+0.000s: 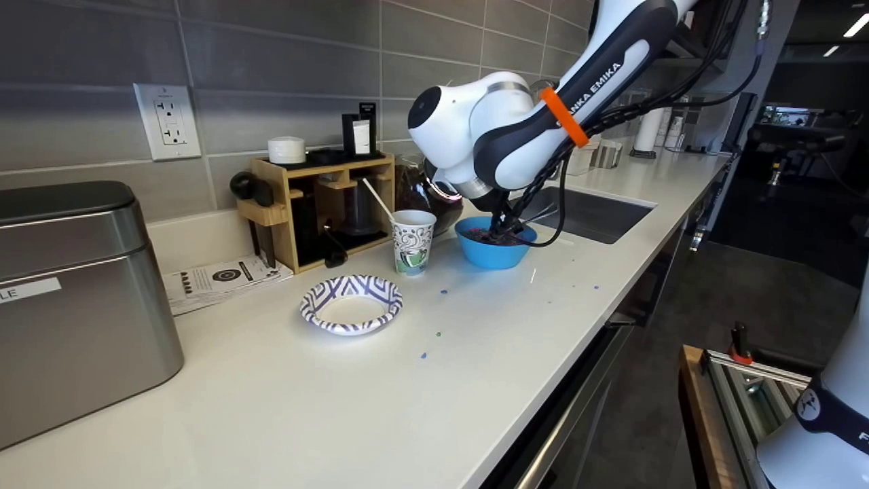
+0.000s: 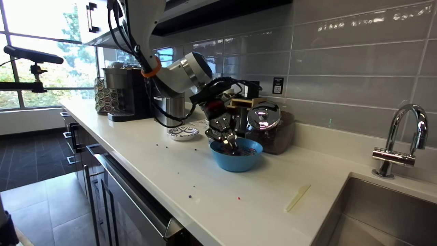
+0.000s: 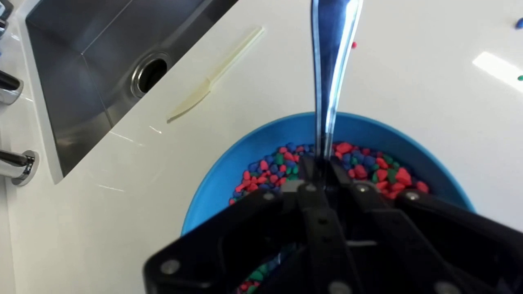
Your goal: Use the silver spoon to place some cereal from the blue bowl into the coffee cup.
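The coffee cup (image 1: 413, 248) is what my coming move turns on: it stands upright just beside the blue bowl (image 2: 235, 163), on the side away from the sink (image 3: 73, 81), while my gripper (image 3: 322, 163) is down inside the bowl, pinching the silver spoon (image 3: 336, 53) by its handle. The spoon's long axis runs from the bowl's middle out over its rim, tail roughly to the sink side, so I judge the scooping end faces more or less cupward; the gripper hides it, and I can't tell whether it carries any cereal (image 3: 261, 175). I'd rise well clear of the bowl's rim before crossing, since that rim stands between me and the cup. A pale stick (image 1: 378, 199) seems to lean from the cup, away from the bowl, and tipping the spoon could knock it. Close behind the bowl, toward the tiled wall (image 2: 341, 61), a dark-filled jar (image 2: 273, 135) leaves me less room. The patterned dish (image 1: 349, 309) sits farther from the bowl than the cup does, and a plastic knife (image 2: 298, 198) lies between bowl and sink; neither should hinder me. A black cable (image 1: 562, 210) droops near the bowl's rim and might drag.
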`<state>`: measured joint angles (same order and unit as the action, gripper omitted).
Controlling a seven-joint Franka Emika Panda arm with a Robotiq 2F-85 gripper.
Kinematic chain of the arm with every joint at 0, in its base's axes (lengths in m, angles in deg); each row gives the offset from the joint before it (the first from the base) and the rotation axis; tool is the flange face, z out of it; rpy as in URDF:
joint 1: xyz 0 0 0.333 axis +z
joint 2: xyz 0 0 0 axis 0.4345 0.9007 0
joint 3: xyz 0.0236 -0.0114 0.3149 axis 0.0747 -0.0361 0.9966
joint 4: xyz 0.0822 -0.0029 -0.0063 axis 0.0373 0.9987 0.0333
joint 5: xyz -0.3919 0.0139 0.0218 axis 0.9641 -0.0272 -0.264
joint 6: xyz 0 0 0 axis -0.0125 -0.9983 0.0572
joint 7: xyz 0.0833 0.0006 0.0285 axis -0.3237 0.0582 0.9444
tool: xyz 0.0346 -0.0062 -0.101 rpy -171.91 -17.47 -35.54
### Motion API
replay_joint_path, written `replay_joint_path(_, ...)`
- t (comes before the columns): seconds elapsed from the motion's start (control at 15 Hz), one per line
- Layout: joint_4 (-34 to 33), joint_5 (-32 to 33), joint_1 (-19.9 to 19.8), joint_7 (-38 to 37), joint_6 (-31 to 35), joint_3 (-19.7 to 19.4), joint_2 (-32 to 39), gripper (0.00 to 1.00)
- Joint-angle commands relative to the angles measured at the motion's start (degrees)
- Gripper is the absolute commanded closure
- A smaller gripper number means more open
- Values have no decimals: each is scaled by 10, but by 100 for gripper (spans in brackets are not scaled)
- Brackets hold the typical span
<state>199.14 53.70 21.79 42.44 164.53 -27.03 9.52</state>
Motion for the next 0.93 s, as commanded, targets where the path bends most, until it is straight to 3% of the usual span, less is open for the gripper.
replay_joint_path(0.0,-12,-42,-12,12,29,2,19,99)
replay_joint_path(0.87,-11,-78,-30,26,89,-8,24,97)
